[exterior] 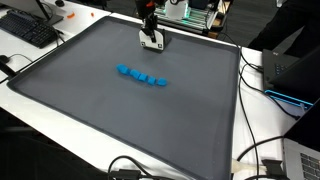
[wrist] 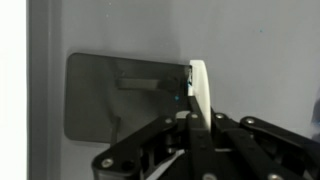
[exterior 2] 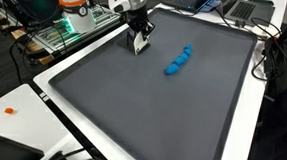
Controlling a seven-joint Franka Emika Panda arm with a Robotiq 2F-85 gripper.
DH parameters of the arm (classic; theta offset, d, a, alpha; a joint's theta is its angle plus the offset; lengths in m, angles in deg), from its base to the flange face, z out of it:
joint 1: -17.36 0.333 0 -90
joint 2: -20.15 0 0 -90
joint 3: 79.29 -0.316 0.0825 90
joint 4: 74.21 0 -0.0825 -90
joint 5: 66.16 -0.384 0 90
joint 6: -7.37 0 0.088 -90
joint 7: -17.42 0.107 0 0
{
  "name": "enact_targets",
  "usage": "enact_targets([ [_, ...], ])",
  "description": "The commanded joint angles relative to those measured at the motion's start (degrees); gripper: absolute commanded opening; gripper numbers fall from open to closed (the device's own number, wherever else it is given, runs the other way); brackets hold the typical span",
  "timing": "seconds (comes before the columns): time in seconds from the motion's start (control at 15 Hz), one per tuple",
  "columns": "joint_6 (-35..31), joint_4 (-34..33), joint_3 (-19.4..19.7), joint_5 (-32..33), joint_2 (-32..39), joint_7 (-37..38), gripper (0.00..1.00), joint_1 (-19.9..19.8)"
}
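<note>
My gripper point(exterior: 152, 38) point(exterior 2: 138, 36) hangs low over the far edge of the dark grey mat point(exterior: 130, 120) point(exterior 2: 152, 111). Its jaws are shut on a thin white flat piece point(wrist: 199, 85), which stands on edge between the fingers and sticks out past the tips point(exterior: 152, 44) point(exterior 2: 137, 47). In the wrist view a dark rectangular object sits on the mat. A short row of small blue blocks point(exterior: 141, 76) point(exterior 2: 178, 60) lies on the mat, well apart from the gripper.
The mat rests on a white table point(exterior: 60, 130) point(exterior 2: 22, 103). A black keyboard point(exterior: 30, 30) lies beyond one mat corner. Cables point(exterior: 250, 150) and a laptop point(exterior: 300, 160) sit along another side. A small orange item point(exterior 2: 9, 110) lies on the table.
</note>
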Motion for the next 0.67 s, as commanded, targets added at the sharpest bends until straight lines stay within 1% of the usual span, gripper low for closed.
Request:
enact_targets([
  [0.0,-1.99,0.90,-0.18,1.37,0.28,2.81,0.01,0.51],
  [0.6,-0.10,-0.07,-0.36,2.49,1.92,4.14,0.01,0.76],
])
